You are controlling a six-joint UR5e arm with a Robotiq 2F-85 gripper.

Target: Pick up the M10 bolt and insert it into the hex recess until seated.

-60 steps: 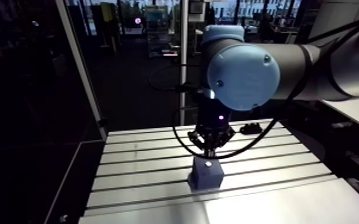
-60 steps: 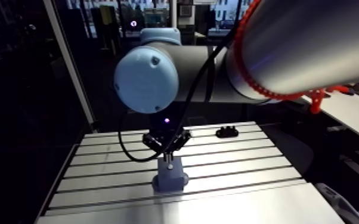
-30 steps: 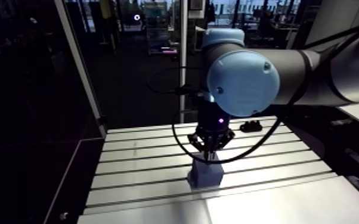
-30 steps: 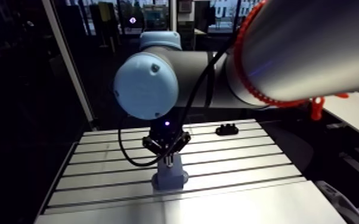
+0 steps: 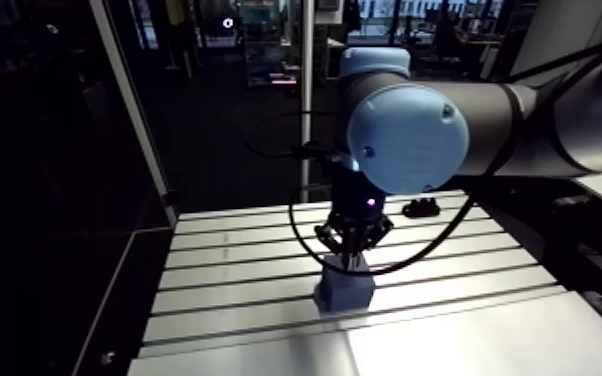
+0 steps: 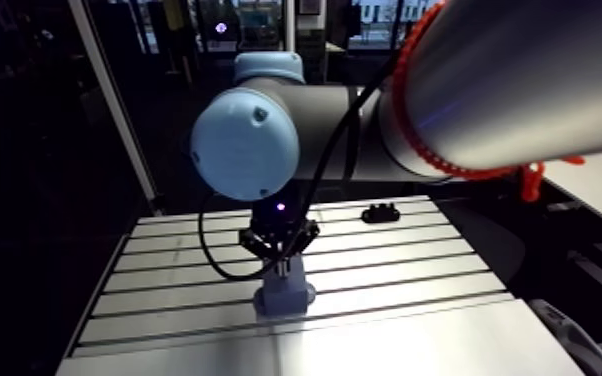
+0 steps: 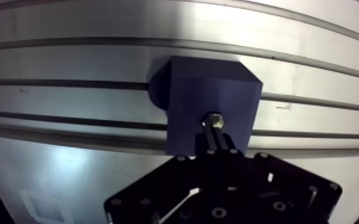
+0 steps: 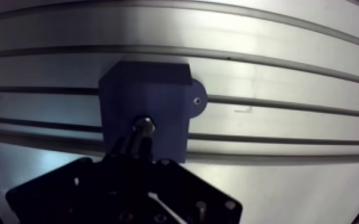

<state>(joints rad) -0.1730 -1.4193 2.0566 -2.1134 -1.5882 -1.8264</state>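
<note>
Arm view looks down from the upper link; wrist view (close) shares the blue block [image 5: 344, 292].

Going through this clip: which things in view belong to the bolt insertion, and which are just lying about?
Part of the job:
- small metallic bolt
- dark blue rectangular block beneath it
- black two-fingered claw, shut on the bolt

Lying about:
- small black object, apart from the block, at the far edge of the slotted aluminium table
</note>
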